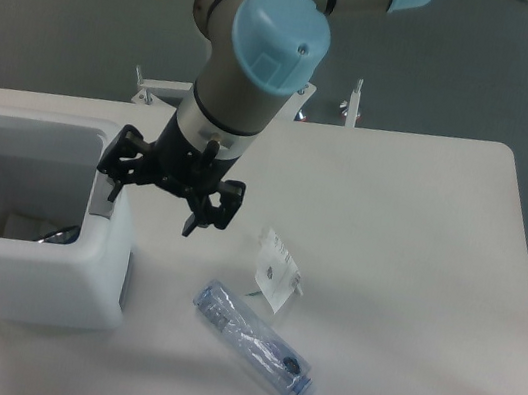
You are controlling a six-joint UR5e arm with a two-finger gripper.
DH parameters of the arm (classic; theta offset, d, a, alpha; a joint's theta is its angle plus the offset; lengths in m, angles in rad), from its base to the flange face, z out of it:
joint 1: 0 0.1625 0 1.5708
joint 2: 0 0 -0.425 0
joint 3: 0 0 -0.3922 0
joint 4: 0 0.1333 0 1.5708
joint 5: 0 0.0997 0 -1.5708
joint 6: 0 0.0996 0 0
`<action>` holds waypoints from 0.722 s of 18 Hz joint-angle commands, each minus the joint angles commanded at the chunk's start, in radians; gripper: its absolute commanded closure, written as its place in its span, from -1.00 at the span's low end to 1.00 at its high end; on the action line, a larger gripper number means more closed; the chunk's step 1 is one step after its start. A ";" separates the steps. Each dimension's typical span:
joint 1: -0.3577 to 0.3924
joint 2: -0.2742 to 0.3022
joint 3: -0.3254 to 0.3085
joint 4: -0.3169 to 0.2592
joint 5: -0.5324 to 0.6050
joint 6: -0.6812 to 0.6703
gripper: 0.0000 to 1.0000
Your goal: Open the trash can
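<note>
Fixed overhead view of a white table (412, 222) with the arm reaching in from the top edge; the trash can (78, 278), a large boxy white bin with rounded corners, stands at the left end of the table, its top open so that the pale interior and some indistinct contents at the bottom are visible; the lid appears at the far left edge of the frame, only partly in view; the gripper (154, 201), black, hangs at the bin's right rim, its two fingers spread apart, one finger (112, 182) at the rim wall and the other (201, 223) outside the bin above the table; nothing is held between them; a clear plastic bottle (255, 343) lies on its side on the table to the right of the bin; a small white tag-like packet (278, 270) lies just beside the bottle's upper end.
</note>
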 joint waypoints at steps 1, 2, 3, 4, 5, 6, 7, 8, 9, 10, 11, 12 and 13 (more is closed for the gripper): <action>0.009 0.000 0.000 0.006 0.000 0.005 -1.00; 0.015 0.000 0.000 0.009 0.000 0.014 -1.00; 0.018 0.000 0.000 0.015 0.002 0.025 -1.00; 0.025 -0.002 -0.002 0.020 0.017 0.041 -1.00; 0.032 -0.009 -0.003 0.026 0.038 0.054 -1.00; 0.044 -0.015 -0.011 0.032 0.069 0.069 -1.00; 0.075 -0.020 -0.023 0.041 0.105 0.086 -1.00; 0.101 -0.029 -0.026 0.048 0.127 0.103 -1.00; 0.118 -0.031 -0.025 0.051 0.133 0.120 -1.00; 0.130 -0.034 -0.026 0.051 0.133 0.138 -1.00; 0.143 -0.041 -0.028 0.054 0.135 0.161 -1.00; 0.150 -0.055 -0.026 0.057 0.138 0.179 -1.00; 0.158 -0.066 -0.026 0.058 0.150 0.196 -1.00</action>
